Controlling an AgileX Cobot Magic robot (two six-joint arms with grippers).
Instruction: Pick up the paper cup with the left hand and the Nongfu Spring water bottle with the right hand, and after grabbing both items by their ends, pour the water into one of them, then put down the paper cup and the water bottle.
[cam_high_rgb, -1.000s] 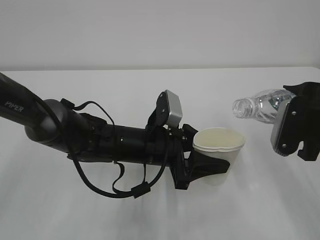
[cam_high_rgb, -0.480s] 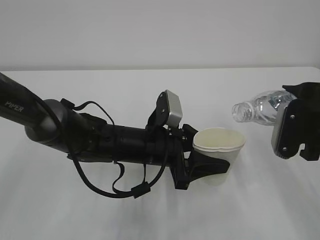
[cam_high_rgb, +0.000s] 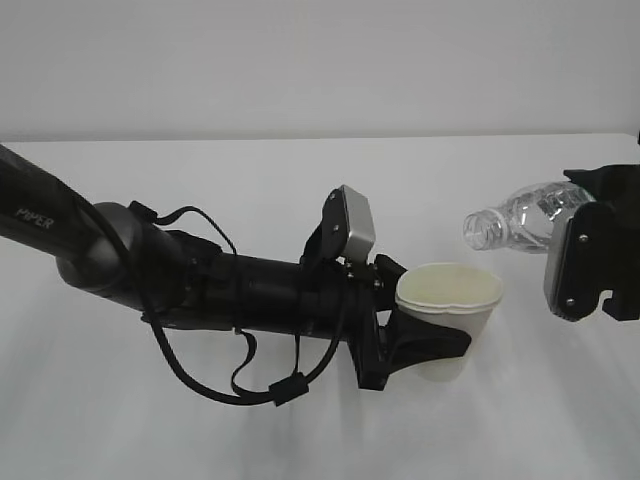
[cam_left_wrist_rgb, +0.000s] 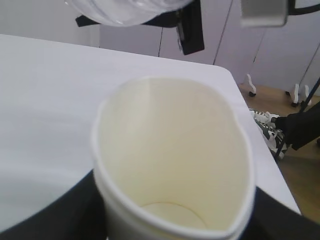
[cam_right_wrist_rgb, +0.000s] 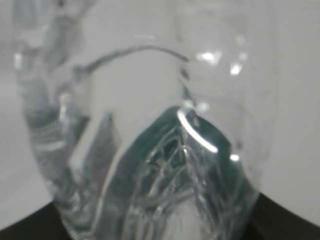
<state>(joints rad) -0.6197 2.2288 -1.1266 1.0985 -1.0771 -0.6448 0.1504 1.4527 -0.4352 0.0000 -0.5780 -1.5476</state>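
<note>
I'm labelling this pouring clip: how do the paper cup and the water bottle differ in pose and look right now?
The paper cup stands upright, mouth up; the water bottle lies tilted, neck toward the cup. The cup is opaque cream; the bottle is clear ribbed plastic. The cup sits lower, the bottle above and to its right. Shared: each is gripped in a black gripper, left gripper and right gripper.

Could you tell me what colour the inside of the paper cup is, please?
Pale cream; the paper cup shows it best in the left wrist view.

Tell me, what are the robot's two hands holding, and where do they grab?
The left hand holds the paper cup around its lower side. The right hand holds the water bottle by its bottom end, tipped over.
</note>
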